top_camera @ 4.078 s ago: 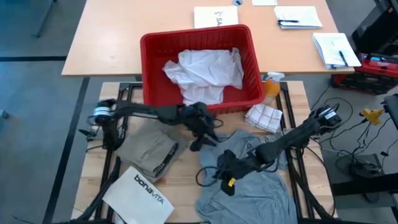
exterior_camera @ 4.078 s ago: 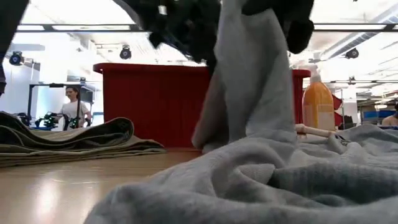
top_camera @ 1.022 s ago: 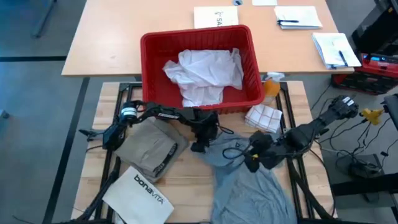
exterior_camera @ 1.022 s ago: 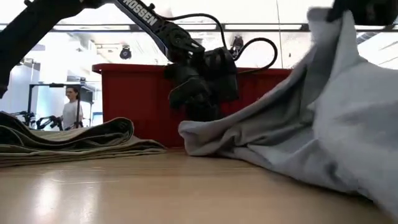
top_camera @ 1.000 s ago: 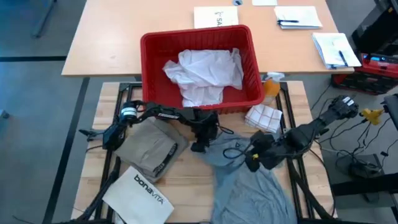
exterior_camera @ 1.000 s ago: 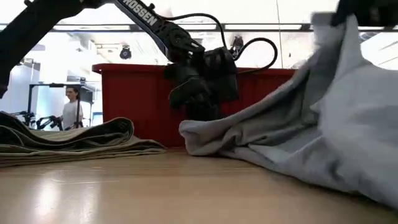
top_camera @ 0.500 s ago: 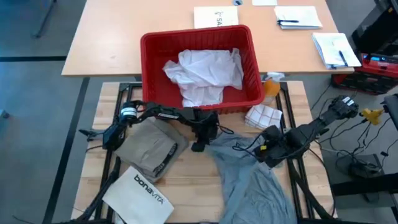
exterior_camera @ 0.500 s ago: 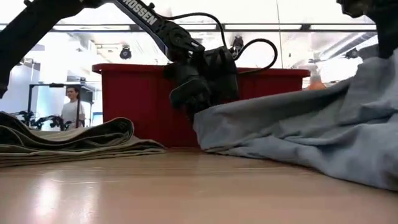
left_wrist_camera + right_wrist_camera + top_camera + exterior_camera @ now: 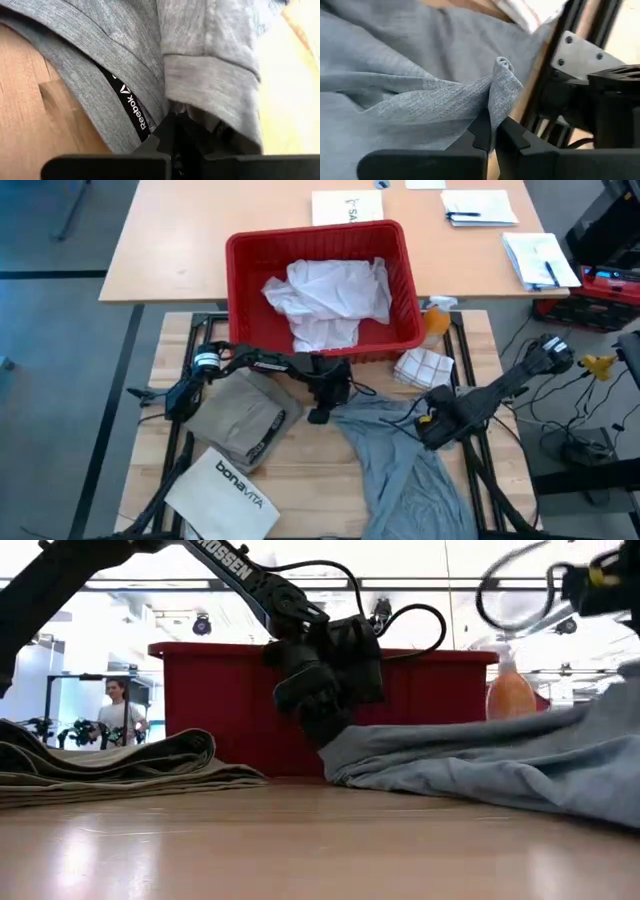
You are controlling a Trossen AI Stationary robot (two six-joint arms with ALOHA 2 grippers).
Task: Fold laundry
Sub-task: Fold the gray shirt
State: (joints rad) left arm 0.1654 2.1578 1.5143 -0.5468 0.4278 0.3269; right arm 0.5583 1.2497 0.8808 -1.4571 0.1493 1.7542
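I have the grey T-shirt [image 9: 400,465] spread down the near right of the table, and both grippers are pinched shut on its far edge. My right gripper [image 9: 490,131] holds a bunched fold near the table's right frame; my left gripper [image 9: 172,142] is clamped on the edge by the Reebok neck tape, just in front of the red basket [image 9: 245,300]. To flatten it well I'd judge I should draw the two corners apart until the edge goes taut, keep them low, then lay it down without dragging. The khaki-tan piece [image 9: 240,420] sits folded at left; the white shirt [image 9: 330,300] waits in the basket.
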